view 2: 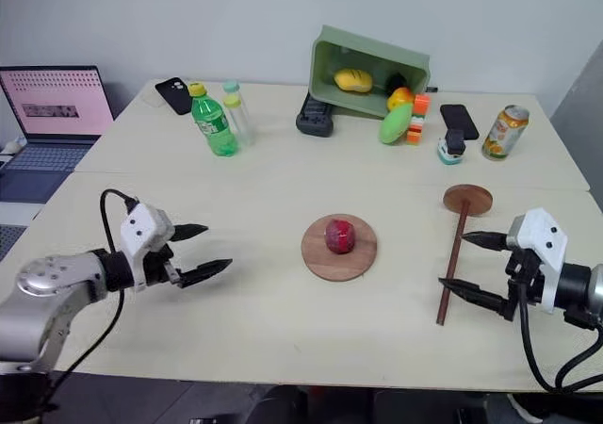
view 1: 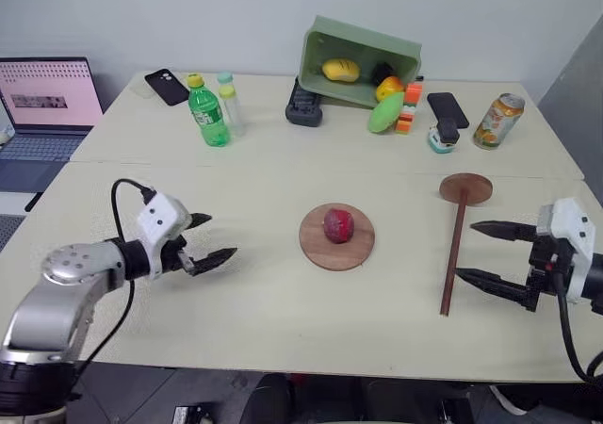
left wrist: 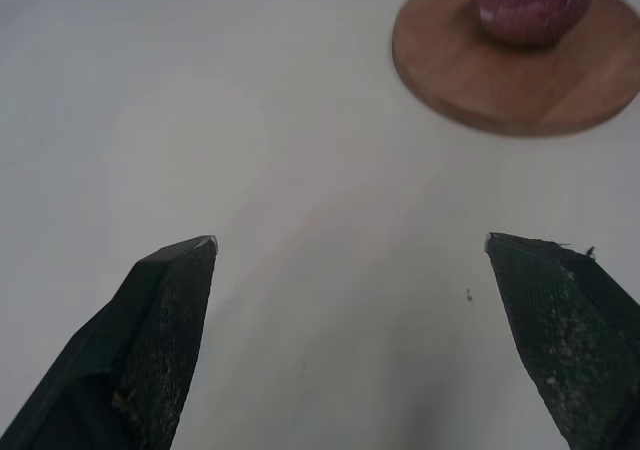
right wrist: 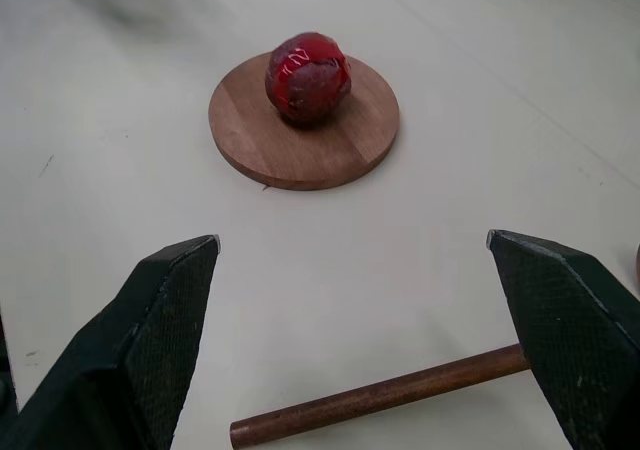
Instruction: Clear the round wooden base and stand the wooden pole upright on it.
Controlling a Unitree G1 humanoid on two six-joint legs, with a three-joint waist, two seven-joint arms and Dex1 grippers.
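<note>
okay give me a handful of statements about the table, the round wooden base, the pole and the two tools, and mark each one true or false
1. A red fruit sits on the round wooden base. True.
2. The wooden pole stands upright on the base. False: it lies flat on the table, apart from the base, on the robot's right.
3. The left tool is open and holds nothing. True.
4. The right tool is shut on the pole. False: its fingers stand wide apart beside the pole and hold nothing.
5. The green bin at the far side stands upright. False: it is tipped on its side, with toy fruit in and in front of its opening.
</note>
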